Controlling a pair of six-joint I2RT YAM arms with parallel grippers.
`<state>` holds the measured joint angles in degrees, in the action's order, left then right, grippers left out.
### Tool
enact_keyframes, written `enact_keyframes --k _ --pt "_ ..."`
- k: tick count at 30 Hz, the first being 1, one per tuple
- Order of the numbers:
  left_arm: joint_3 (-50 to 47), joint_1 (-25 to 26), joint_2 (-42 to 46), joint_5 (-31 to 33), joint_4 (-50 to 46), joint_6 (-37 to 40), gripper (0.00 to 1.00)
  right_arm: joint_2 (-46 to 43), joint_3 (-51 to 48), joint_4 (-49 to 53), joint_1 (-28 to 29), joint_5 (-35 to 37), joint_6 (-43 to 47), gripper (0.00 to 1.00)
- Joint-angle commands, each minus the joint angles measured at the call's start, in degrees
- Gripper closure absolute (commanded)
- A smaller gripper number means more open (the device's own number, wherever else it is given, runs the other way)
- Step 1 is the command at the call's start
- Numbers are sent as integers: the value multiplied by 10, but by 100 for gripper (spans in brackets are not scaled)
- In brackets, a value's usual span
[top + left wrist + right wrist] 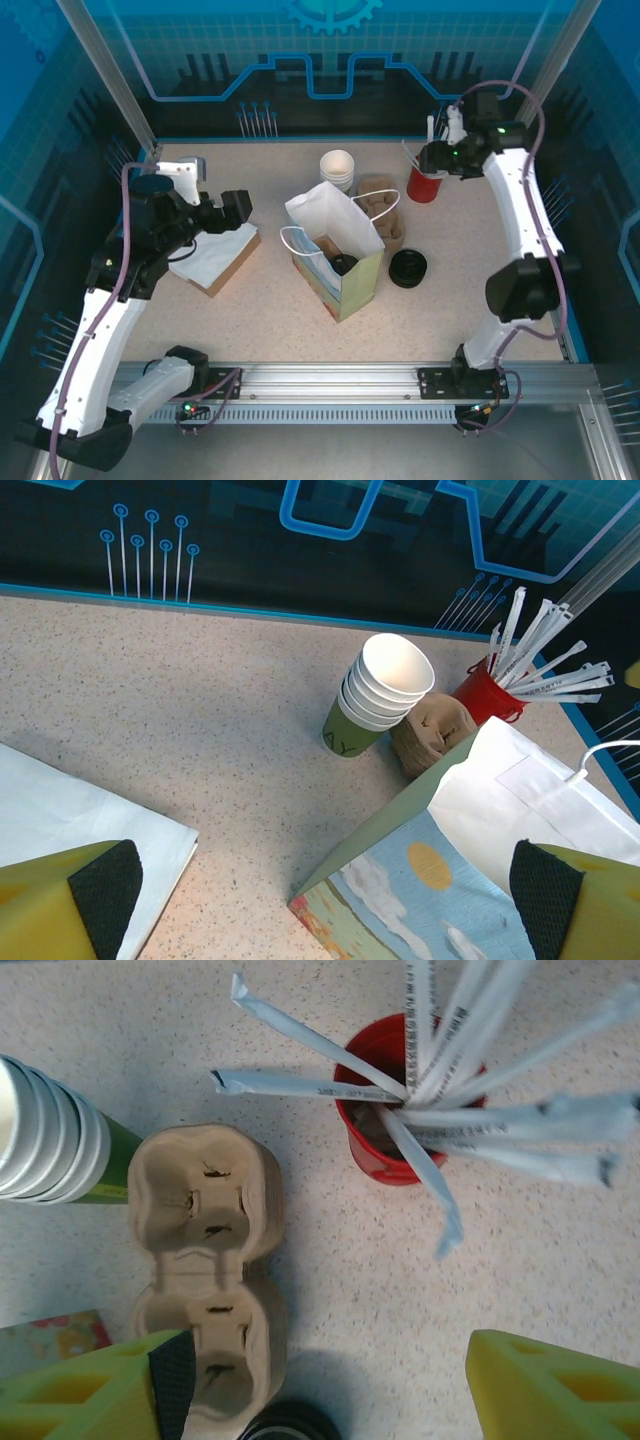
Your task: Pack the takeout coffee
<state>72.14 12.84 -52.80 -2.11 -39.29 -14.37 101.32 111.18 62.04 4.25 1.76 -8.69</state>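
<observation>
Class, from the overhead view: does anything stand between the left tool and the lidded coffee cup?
Yes. The coffee cup sits inside the open paper bag, whose wall facing that side stands between it and the left tool. From above, nothing visible covers it.

takeout coffee [343,264]: inside the paper bag [356,288], mid-table. From the top view only its round black lid shows, seen through the bag's open mouth. Lid is seated and faces up, roughly level, so the cup reads as upright. Cup body is hidden by the bag walls, so its colour can't be confirmed. It sits low in the bag, well below the rim, toward the near end of the opening.
</observation>
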Motion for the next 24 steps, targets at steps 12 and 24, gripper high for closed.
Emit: enact_keyframes --k 12,24 --pt "-9 -5 36 22 -27 -9 1 191 180 -9 70 87 85 31" --pt "-14 -5 36 20 -26 -14 1 271 251 -1 73 99 89 53"
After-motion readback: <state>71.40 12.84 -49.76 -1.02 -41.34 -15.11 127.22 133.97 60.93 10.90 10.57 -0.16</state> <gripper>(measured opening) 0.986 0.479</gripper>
